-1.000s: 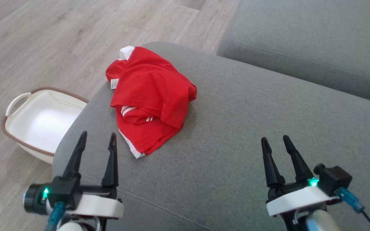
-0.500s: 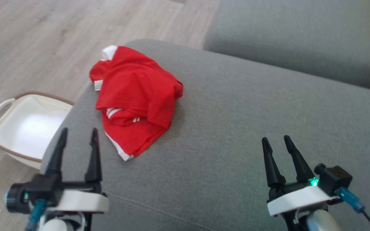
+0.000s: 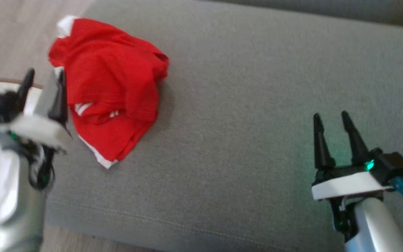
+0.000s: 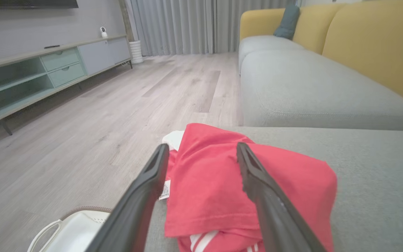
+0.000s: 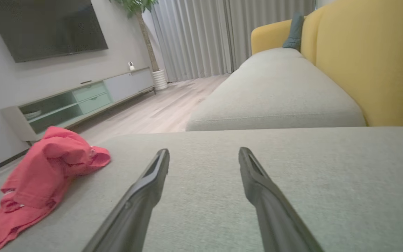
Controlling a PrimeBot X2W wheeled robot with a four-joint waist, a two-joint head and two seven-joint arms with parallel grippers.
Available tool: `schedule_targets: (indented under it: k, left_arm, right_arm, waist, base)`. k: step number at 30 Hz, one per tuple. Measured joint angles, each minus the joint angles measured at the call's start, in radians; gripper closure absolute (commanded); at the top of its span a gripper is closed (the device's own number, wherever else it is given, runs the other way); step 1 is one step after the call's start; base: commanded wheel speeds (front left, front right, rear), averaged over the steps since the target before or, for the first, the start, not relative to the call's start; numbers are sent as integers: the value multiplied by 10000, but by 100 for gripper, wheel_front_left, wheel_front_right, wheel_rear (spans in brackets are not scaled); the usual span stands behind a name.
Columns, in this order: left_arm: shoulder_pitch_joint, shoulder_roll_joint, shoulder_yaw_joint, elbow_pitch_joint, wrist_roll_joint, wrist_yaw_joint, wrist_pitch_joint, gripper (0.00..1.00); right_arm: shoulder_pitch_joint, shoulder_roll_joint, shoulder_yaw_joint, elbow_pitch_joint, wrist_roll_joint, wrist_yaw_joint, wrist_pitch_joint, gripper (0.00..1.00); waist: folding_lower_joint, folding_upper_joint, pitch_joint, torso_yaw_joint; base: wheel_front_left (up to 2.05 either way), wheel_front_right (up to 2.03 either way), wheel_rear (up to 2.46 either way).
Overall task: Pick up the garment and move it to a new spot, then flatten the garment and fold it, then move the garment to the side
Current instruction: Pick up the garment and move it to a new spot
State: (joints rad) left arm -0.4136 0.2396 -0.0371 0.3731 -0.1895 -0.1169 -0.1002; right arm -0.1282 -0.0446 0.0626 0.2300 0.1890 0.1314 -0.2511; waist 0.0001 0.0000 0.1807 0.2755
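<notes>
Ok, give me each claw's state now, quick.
Left claw: open, empty, by the red garment.
Right claw: open, empty, over the grey cushion.

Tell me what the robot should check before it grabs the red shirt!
1. Left gripper open: ok, jaws apart.
2. Right gripper open and empty: ok.
3. Red shirt free to lift: ok, it lies crumpled on the sofa cushion with nothing on it.
4. Left gripper aimed at shirt: ok, the shirt sits straight ahead in the left wrist view.
5. Left gripper touching shirt: cannot tell, the head view is blurred there.
6. Spot to move it to: ok, bare grey cushion between shirt and right gripper.
</notes>
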Motion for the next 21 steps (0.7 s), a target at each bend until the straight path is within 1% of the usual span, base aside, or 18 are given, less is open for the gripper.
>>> schedule_targets:
  k: [4,9,10,14,17,21]
  left_arm:
    - [-1605,658,-489,1344,-134,-77,531,0]
    - [-3387,1340,-982,3087,-430,-142,1037,0]
    - [-3387,1340,-982,3087,-430,-142,1037,0]
    - [-4403,1653,-1214,4424,-805,-150,1430,0]
    - [-5029,1862,-1289,5283,-991,-150,1530,0]
    - [-5729,1977,-1398,6220,-1035,-150,1574,0]
  right_arm:
    - [-319,-4,-301,-148,-222,0,0,0]
    - [-636,-6,-383,-288,-322,0,0,0]
    - [-636,-6,-383,-288,-322,0,0,0]
    - [-704,-10,-414,-426,-324,0,0,0]
    - [-709,-10,-458,-491,-322,0,0,0]
    - [-740,-12,-529,-621,-324,0,0,0]
  waist:
    - [1,0,680,-347]
    - [1,0,1369,-838]
    - [1,0,1369,-838]
    - [2,0,1811,-1216]
    - [1,0,2105,-1457]
    - [0,0,2454,-1669]
  base:
    - [0,0,0]
    - [0,0,0]
    - [0,0,0]
    - [0,0,0]
    - [0,0,0]
    - [0,0,0]
